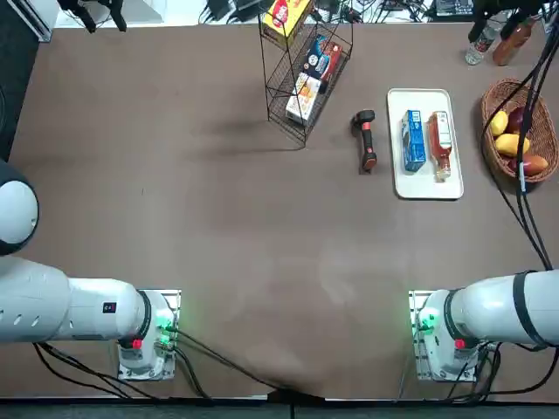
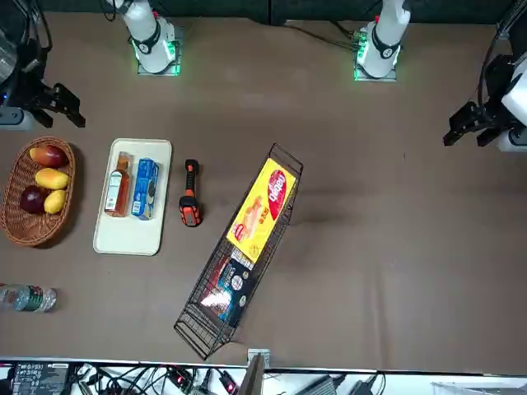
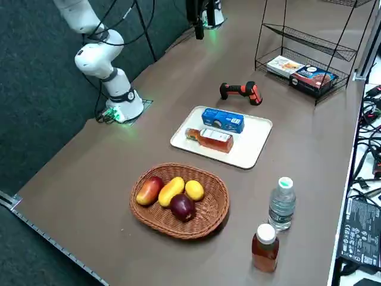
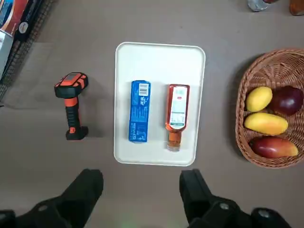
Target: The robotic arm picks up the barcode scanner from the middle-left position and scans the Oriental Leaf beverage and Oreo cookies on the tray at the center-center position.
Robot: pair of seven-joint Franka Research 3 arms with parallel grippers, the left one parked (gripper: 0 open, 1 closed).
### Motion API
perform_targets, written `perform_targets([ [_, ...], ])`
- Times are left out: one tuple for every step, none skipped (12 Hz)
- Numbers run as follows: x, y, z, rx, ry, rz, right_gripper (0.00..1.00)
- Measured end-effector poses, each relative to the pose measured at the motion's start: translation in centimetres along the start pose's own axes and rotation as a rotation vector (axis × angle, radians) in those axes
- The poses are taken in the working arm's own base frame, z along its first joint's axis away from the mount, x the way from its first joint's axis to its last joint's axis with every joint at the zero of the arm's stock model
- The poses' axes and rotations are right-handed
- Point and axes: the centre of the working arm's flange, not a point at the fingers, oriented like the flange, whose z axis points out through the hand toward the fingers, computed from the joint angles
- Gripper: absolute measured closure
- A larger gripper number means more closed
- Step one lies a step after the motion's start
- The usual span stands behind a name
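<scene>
The orange and black barcode scanner [image 1: 367,140] [image 4: 72,104] lies on its side on the brown table, just left of the white tray [image 1: 425,182] [image 4: 159,61]. Two things lie side by side on the tray: the blue Oreo packet [image 1: 413,140] [image 4: 139,111] nearer the scanner, and the Oriental Leaf bottle [image 1: 439,144] [image 4: 176,114] on its far side. My right gripper [image 4: 142,185] hangs high above the table on the near side of the tray, open and holding nothing, well clear of the scanner.
A wicker basket [image 1: 489,100] of fruit sits right of the tray. A black wire rack [image 1: 306,70] with boxed goods stands left of the scanner. A clear bottle [image 3: 281,205] and a brown bottle [image 3: 265,247] stand past the basket near the table edge.
</scene>
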Motion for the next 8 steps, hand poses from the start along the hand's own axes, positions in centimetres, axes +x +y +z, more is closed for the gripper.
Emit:
perform_targets([
  [0.1, -0.8, 0.2, 0.000, -0.005, -0.005, 0.00],
  [0.4, -1.7, 0.7, 0.003, -0.015, -0.002, 0.00],
  [0.7, -2.8, 1.6, 0.009, -0.029, -0.001, 0.00],
  [1.2, -4.1, 2.6, 0.011, -0.043, -0.003, 0.00],
  [1.8, -5.3, 3.8, 0.021, -0.055, -0.009, 0.00],
  [2.4, -6.5, 5.2, 0.037, -0.062, -0.017, 0.00],
  [2.8, -7.6, 6.5, 0.046, -0.063, -0.031, 0.00],
  [3.1, -8.8, 7.9, 0.050, -0.063, -0.047, 0.00],
])
